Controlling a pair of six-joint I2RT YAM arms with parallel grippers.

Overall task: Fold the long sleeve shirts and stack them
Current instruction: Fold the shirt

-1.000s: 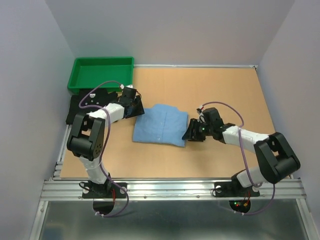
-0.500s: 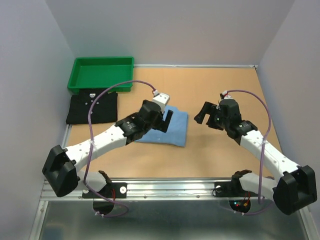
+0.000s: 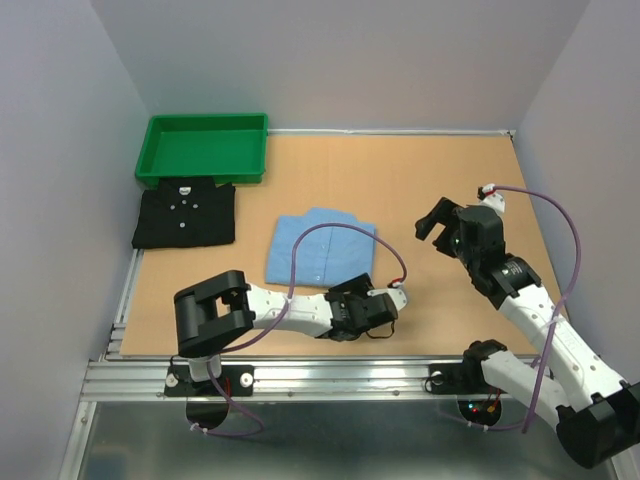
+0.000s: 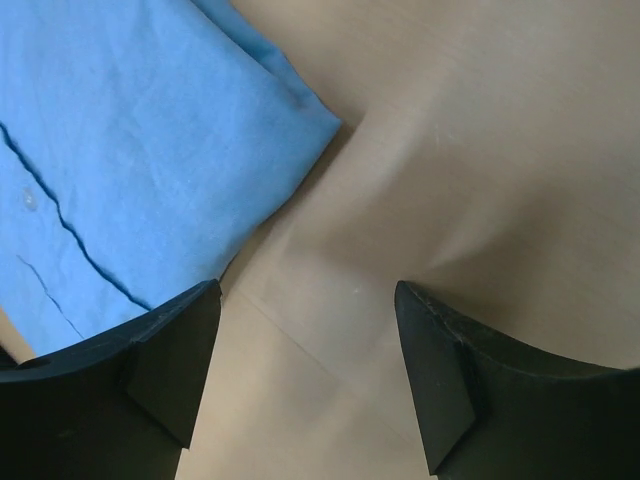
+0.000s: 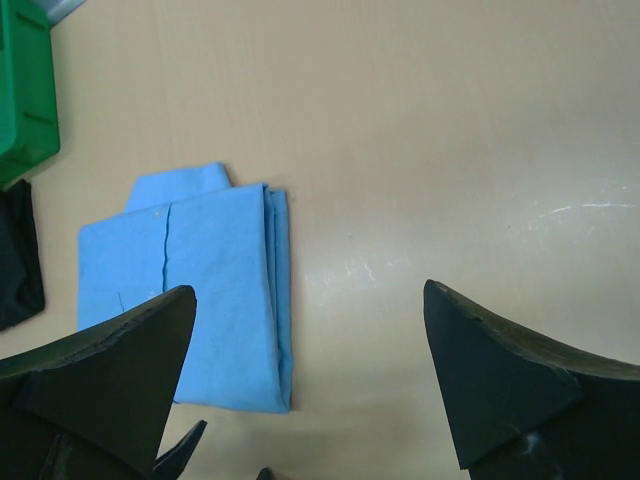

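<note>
Light blue shirt (image 3: 320,250): folded to a rectangle, flat on the table (image 3: 420,170) about mid-width, collar at the far edge, button placket running near to far down the middle. In the right wrist view the layered fold edges show along its right side.

Black shirt (image 3: 185,215): also folded, white buttons facing up, at the left edge of the table. Its far edge lies just beside the near wall of the green tray (image 3: 203,122), which sits in the far left corner. The two shirts are apart with bare table between them, so they are not stacked.

Left gripper (image 4: 305,298): low over the table, just near of the blue shirt's near right corner. The arm is bent low along the near edge of the table. Fingers are apart. The left wrist view shows only bare table between them, with the shirt corner beyond and to one side. Nothing is held and there is no contact with the cloth.

Right gripper (image 3: 437,218): raised above the table, to the right of the blue shirt and clear of it. Fingers are spread wide with nothing between them. The right wrist view looks down on the blue shirt, plus a sliver of black shirt and tray at the frame's edge

Purple cable (image 3: 545,215) loops off the right wrist
</note>
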